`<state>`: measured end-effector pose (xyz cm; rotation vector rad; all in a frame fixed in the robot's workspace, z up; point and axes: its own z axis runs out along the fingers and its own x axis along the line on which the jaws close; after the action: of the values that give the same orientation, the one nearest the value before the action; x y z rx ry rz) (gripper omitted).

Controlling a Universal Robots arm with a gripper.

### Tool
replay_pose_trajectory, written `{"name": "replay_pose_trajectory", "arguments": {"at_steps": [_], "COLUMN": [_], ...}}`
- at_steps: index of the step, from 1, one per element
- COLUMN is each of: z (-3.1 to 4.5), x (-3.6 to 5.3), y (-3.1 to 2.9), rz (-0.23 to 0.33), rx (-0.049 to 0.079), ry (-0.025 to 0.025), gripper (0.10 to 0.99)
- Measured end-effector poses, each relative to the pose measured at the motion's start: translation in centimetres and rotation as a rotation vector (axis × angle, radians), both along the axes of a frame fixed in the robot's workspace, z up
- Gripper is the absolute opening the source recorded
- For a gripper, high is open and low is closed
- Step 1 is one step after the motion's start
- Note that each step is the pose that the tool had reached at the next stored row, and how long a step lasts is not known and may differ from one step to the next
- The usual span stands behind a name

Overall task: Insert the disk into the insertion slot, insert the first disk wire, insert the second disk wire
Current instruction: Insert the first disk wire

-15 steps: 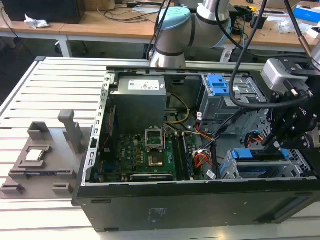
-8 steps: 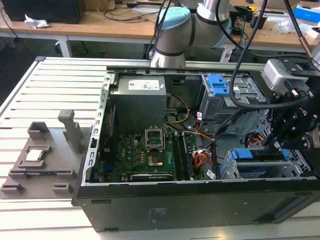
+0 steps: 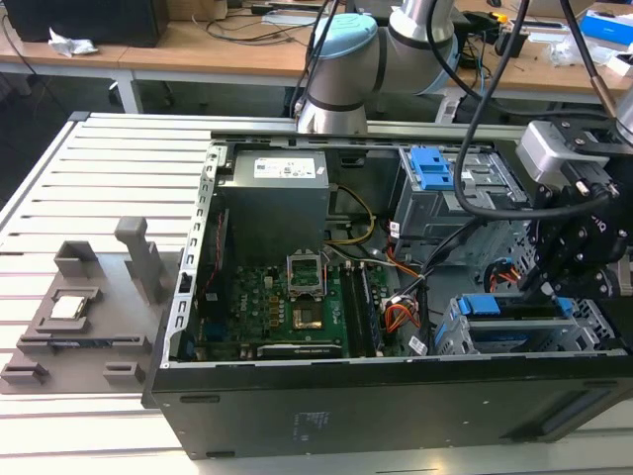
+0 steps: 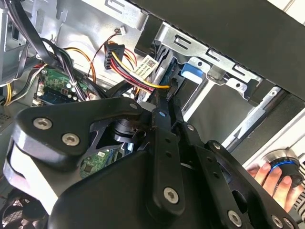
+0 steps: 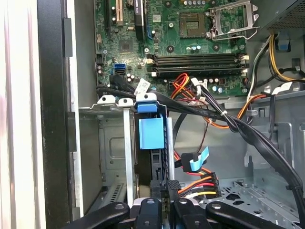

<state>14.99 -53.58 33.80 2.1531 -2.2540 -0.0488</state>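
Exterior view has my pincer (image 3: 539, 287) down at the exterior view's right end of the open black computer case (image 3: 396, 406), right over the boxy silver perforated drive cage (image 3: 450, 336). The flat silver hard drive in its bright blue plastic carrier (image 3: 499, 305) is sitting inside that cage. In the first wrist view it stands on edge, with the carrier's blue tab (image 5: 151, 133) between the cage rails. I've got the pincer clenched on a black connector (image 5: 172, 187) with red, orange and yellow wires (image 5: 202, 183), held right at the drive's edge. Can't tell if it's actually seated. The green motherboard (image 5: 190, 28) lies past the cage. In the second wrist view a person's hand (image 4: 274, 179) is by a round black knob with a blue ring (image 4: 281, 167), outside the case.
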Motion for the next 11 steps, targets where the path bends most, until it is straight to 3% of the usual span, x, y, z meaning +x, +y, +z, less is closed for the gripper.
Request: {"name": "replay_pose_trajectory", "arguments": {"at_steps": [7,9,11], "z": [-0.27,-0.34,-0.3], "x": [0.02,0.02,0.02], "y": [-0.02,-0.02,-0.02], "rz": [0.0,0.0,0.0], "rx": [0.0,0.001,0.0], "ry": [0.0001,0.0,0.0001], "gripper": [0.169,0.243,0.243]}}
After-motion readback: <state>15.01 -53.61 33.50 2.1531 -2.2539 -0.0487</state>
